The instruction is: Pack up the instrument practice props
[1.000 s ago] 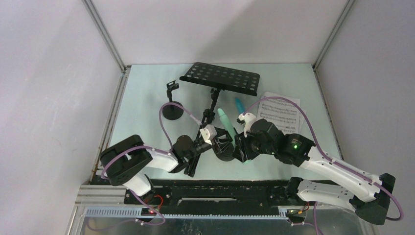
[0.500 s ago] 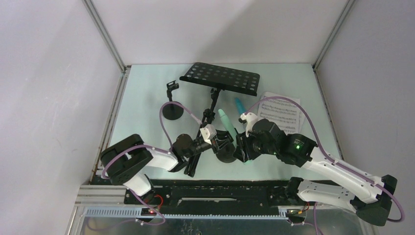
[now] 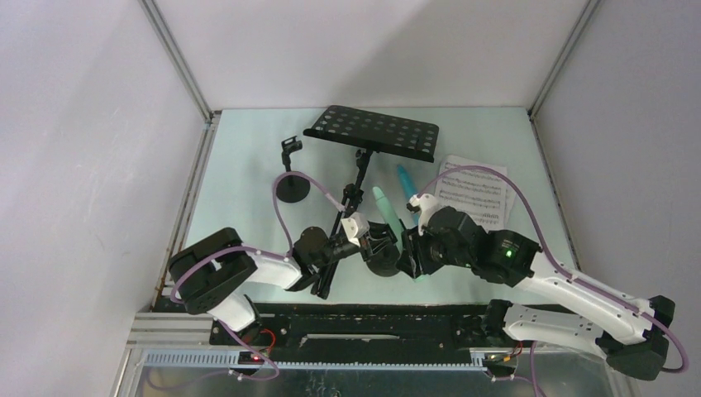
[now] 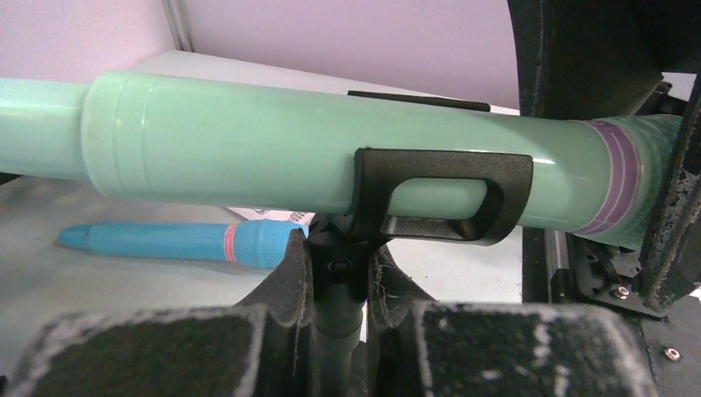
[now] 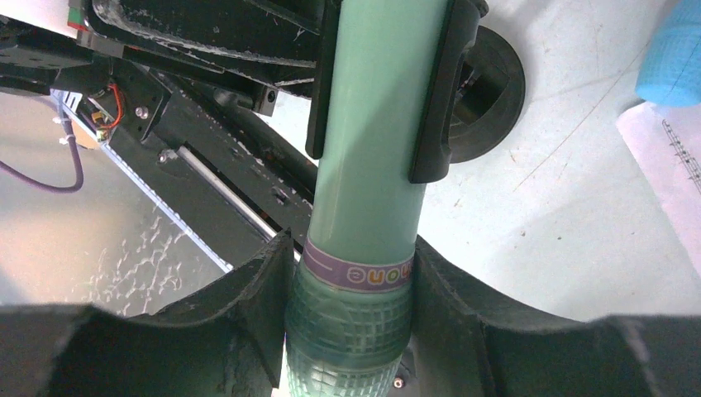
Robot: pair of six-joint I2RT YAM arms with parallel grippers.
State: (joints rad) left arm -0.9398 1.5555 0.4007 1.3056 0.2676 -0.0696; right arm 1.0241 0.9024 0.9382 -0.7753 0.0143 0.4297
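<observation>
From above, my left end effector (image 3: 374, 242) and my right end effector (image 3: 411, 255) meet near the front middle of the bench (image 3: 248, 165). Between them is a microphone holder (image 3: 382, 263) carrying the green microphone (image 3: 385, 207). Farther back stand the music stand (image 3: 372, 132) and a second holder (image 3: 291, 188), with the blue microphone (image 3: 406, 180) and the sheet music (image 3: 475, 192) lying to the right. In my left wrist view, my left end effector is closed tight on the holder's thin stem, just under the clip that cradles the green microphone. The blue microphone lies on the bench beyond. In my right wrist view, my right end effector is partly closed, fingers pressed against both sides of the green microphone's mesh head.
</observation>
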